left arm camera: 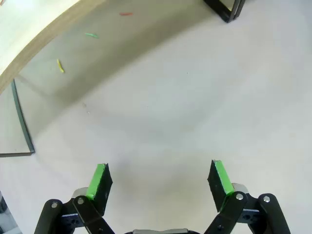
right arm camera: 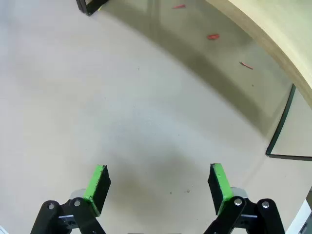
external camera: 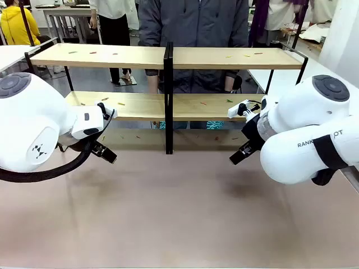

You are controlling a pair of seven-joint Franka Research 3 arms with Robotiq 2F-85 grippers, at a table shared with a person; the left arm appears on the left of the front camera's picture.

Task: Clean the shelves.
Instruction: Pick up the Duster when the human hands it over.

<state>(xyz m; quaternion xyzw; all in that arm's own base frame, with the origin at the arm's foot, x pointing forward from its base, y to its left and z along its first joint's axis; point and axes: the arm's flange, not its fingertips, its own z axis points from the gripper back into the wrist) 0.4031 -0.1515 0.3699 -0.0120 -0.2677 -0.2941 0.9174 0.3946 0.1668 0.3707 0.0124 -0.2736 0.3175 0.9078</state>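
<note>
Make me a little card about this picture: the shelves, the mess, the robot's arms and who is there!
shelves: four wooden boards on a black frame, at the far side of the table
mess: small coloured scraps on the boards and on the table under them
left end effector: open, empty, above bare table
right end effector: open, empty, above bare table
person: standing behind the shelves
cleaning: not yet done

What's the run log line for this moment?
shelves: coloured scraps on the boards | left pincer: open, empty | right pincer: open, empty | person: behind shelves
</note>
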